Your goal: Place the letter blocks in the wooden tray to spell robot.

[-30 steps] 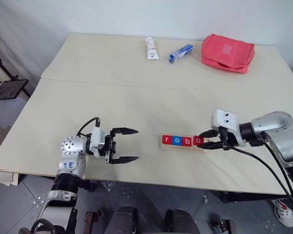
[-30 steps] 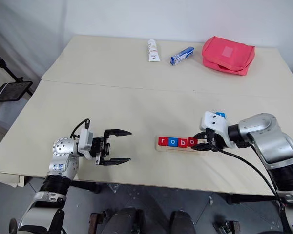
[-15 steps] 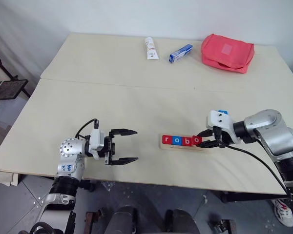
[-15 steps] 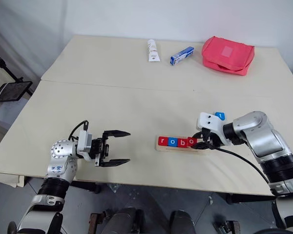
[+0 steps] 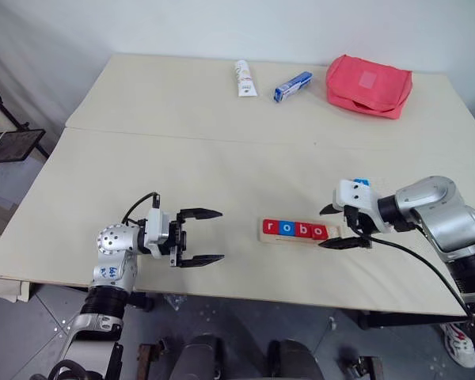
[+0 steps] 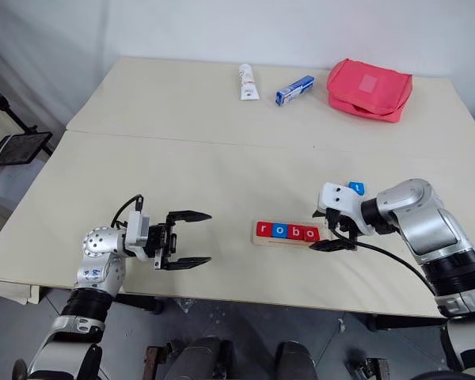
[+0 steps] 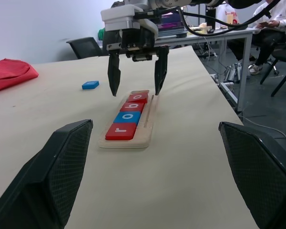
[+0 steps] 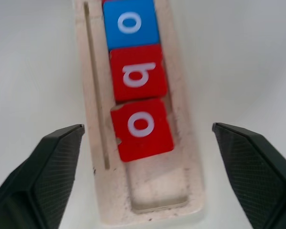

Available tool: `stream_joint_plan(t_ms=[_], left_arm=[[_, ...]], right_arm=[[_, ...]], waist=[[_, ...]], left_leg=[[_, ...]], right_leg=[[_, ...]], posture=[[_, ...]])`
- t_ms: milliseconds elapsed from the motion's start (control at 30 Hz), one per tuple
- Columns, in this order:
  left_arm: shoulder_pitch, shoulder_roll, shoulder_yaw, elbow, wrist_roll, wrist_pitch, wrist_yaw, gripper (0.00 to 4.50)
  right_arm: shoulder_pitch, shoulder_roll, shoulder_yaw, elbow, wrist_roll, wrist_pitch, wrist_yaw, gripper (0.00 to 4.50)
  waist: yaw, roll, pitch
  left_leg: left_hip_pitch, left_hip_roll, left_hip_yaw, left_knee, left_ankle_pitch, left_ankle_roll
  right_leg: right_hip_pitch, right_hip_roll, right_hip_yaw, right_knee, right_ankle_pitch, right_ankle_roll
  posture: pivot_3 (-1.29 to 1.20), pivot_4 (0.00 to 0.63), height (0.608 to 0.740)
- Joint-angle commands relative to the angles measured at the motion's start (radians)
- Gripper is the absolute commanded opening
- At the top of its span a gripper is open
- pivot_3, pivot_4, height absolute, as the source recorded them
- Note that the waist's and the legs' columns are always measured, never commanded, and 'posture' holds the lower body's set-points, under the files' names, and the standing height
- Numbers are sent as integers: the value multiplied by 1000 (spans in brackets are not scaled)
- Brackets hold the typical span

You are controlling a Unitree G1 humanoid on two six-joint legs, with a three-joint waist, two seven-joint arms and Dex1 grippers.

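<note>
The wooden tray [image 5: 266,237] lies near the table's front edge, right of centre. Four letter blocks sit in it, reading r [image 5: 271,228], o [image 5: 285,229], b [image 5: 302,229], o [image 5: 319,231]. The last red o [image 8: 142,128] lies slightly askew, and the tray's end slot [image 8: 157,191] beyond it is bare. My right gripper [image 5: 330,227] is open, one finger on each side of the tray's right end, above that o block. A blue t block [image 6: 355,188] rests on the table just behind my right wrist. My left gripper [image 5: 220,235] hovers open and empty left of the tray.
At the far side of the table lie a white tube [image 5: 245,77], a blue-and-white box [image 5: 293,86] and a red pouch [image 5: 369,85]. The table's front edge runs close below the tray.
My right gripper has opened and let go of the red o block, which now lies in the tray after the b. The left arm has not moved.
</note>
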Motion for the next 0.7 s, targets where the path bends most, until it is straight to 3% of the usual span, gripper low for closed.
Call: stream_joint_plan(t_ms=[33, 167, 400, 600, 700], left_arm=[[-14, -4, 3, -4, -6, -8, 0, 4500], [-16, -5, 3, 0, -7, -9, -2, 4500], [-14, -5, 2, -2, -9, -8, -8, 4500], [-5, 2, 3, -14, -10, -4, -9, 4500], [-1, 5, 4, -21, -10, -2, -7, 4500]], right_arm=[[13, -10, -84, -95, 65, 54, -12, 4479], [73, -27, -122, -183, 125, 108, -3, 4479], [222, -54, -165, -305, 190, 153, -16, 2112], [235, -45, -142, -247, 162, 119, -36, 18], [219, -33, -126, -199, 142, 89, -43, 18]], waist=[[1, 0, 0], [2, 0, 0], [2, 0, 0], [0, 0, 0], [0, 0, 0]], left_leg=[[0, 0, 0, 0, 0, 0], [0, 0, 0, 0, 0, 0], [0, -1, -1, 0, 0, 0], [0, 0, 0, 0, 0, 0], [0, 0, 0, 0, 0, 0]], right_leg=[[0, 0, 0, 0, 0, 0], [0, 0, 0, 0, 0, 0], [0, -1, -1, 1, 0, 0], [0, -1, -1, 1, 0, 0], [0, -1, -1, 0, 0, 0]], posture=[[0, 150, 740], [0, 150, 740], [0, 150, 740], [0, 150, 740], [0, 150, 740]])
